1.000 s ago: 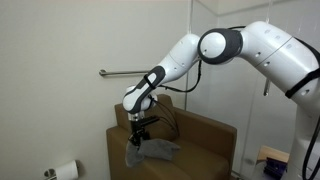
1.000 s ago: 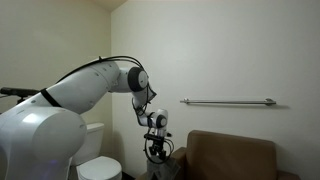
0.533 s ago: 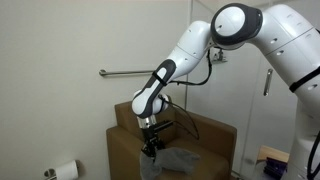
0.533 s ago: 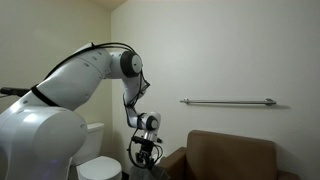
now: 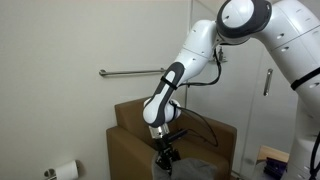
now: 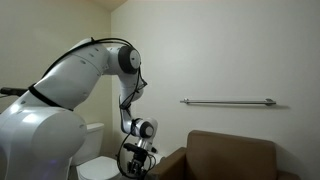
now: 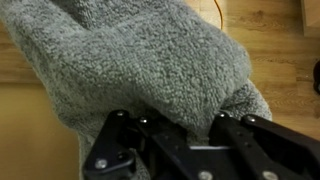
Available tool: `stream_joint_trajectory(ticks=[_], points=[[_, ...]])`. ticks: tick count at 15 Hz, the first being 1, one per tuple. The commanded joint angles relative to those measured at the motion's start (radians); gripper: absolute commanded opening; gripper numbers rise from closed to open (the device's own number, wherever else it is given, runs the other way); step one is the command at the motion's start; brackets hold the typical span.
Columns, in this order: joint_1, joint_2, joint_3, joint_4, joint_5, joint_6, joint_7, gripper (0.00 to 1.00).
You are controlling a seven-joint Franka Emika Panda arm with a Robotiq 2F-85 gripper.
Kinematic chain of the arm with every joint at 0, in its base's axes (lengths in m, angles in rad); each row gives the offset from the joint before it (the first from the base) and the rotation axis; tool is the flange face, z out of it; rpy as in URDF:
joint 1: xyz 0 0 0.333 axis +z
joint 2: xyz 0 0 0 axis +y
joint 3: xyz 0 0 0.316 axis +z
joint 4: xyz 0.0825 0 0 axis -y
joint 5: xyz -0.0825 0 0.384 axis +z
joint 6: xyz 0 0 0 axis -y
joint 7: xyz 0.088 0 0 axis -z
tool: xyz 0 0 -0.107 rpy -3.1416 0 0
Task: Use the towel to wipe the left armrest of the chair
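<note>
Arm (image 5: 178,72) steeply downward, claw (image 5: 166,156) around towel (image 7: 140,60).

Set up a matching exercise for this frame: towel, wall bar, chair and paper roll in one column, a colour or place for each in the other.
Things:
1. towel
2. wall bar
3. chair
4. paper roll

Descriptions:
A. brown, set against the wall
B. white, low down beside the chair
C. grey and fluffy, pinched in the gripper
D. thin, horizontal, fixed to the wall above the chair

Pairs: 1-C, 2-D, 3-A, 4-B
</note>
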Motion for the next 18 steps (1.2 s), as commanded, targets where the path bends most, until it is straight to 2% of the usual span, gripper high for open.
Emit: stream_joint_trajectory(ticks=[1,9,12,15,18], points=[[-0.008,0.141,-0.009,0.175,-0.031,0.013,-0.027,0.06],[0.033,0.332,-0.059,0.653,-0.132,-0.020,0.016,0.06],[0.066,0.353,-0.108,0.750,-0.202,0.031,0.050,0.06],[0.092,0.312,-0.144,0.692,-0.245,0.179,0.093,0.06],[0.125,0.220,-0.166,0.510,-0.256,0.377,0.141,0.06]])
